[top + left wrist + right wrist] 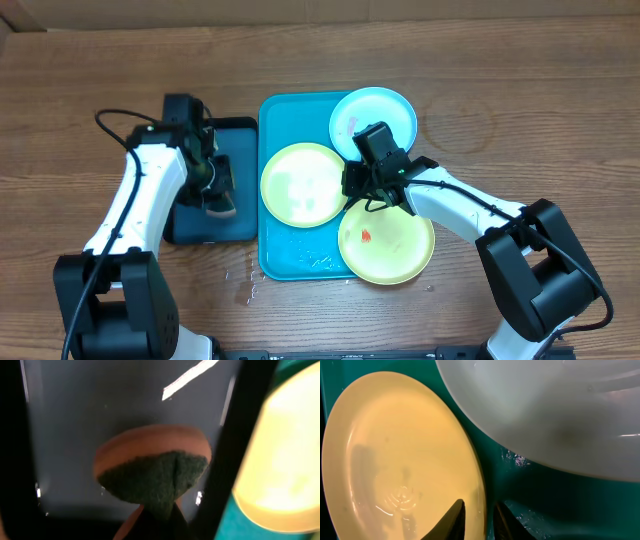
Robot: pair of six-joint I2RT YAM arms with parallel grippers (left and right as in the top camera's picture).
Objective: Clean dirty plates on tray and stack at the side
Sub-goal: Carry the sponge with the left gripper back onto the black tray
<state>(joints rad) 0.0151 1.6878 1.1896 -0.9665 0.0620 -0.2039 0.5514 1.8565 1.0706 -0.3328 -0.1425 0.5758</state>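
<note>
1. Your left gripper (218, 192) hangs over the dark tray (243, 150). Its jaws are pressed together on a folded sponge (155, 467), which has an orange body and its dark green scouring face toward the wrist camera.
2. The dark tray lies on the desk (520, 90), right against the left side of the turquoise tray (280, 115).
3. Your right gripper (358, 186) is low over the turquoise tray, at the right rim of the left yellow-green plate (300, 185).
4. The right jaws are slightly spread astride that rim. One finger is over the plate and the outer finger (507, 520) is off it, with a sliver of tray showing between the rim and that finger.
5. The left yellow-green plate lies flat inside the turquoise tray, left of centre, and its surface glints wet.
6. The light blue plate (385, 115) sits at the tray's far right corner and overhangs the rim toward the desk. It has a pink smear (352, 125) on its left part.
7. The right yellow-green plate (395, 250) is at the near right and overhangs the tray's right edge. It has an orange smear (366, 236) left of its centre.
8. All three plate edges crowd in near your right gripper. You can't tell whether they touch.
9. Water drops (305, 258) lie on the tray's near part, and more are on the desk off its near left corner.
</note>
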